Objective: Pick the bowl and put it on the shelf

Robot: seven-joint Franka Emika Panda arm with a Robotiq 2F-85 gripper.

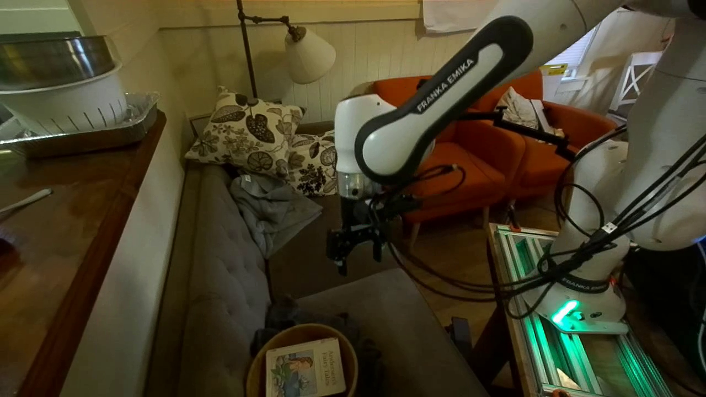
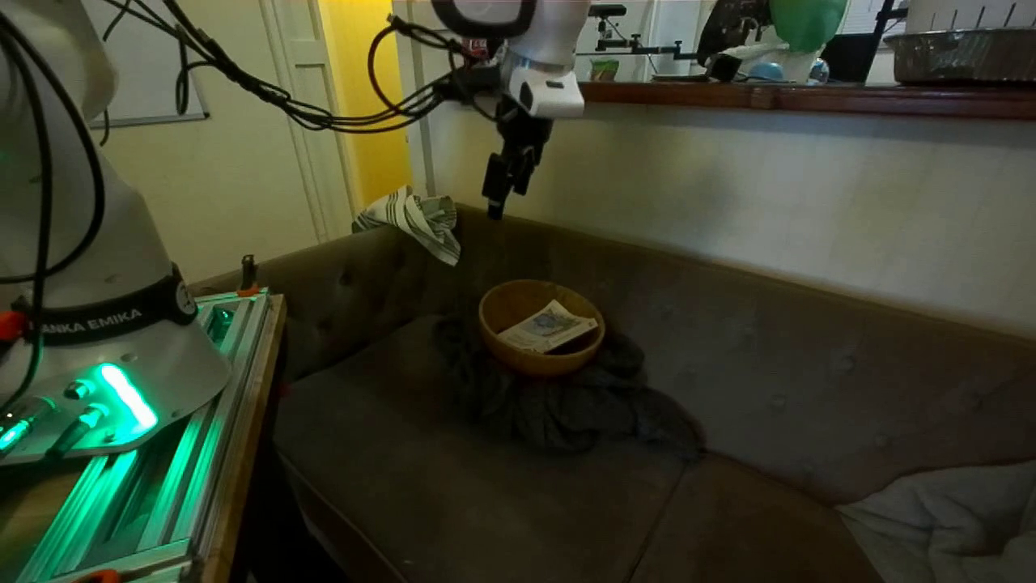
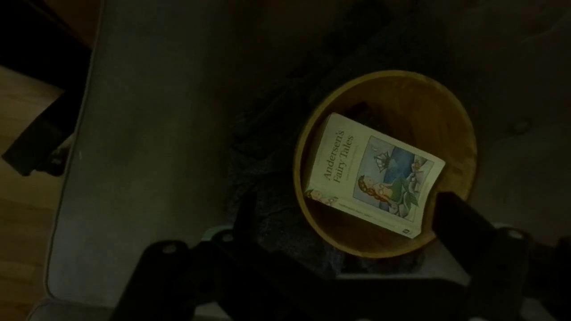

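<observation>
Our fingers (image 3: 461, 227) are spread, gripping nothing, well above the bowl (image 2: 541, 363), which sits on dark cloth (image 2: 566, 413) on the sofa (image 2: 437, 486). In the wrist view the round bowl lies mostly past the fingers; we likely must shift across, then descend to its rim.

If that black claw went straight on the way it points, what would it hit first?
The gripper points roughly down at the sofa, so probably the wooden bowl or the dark cloth beside it. Depth is unclear, so I can't tell which.
</observation>
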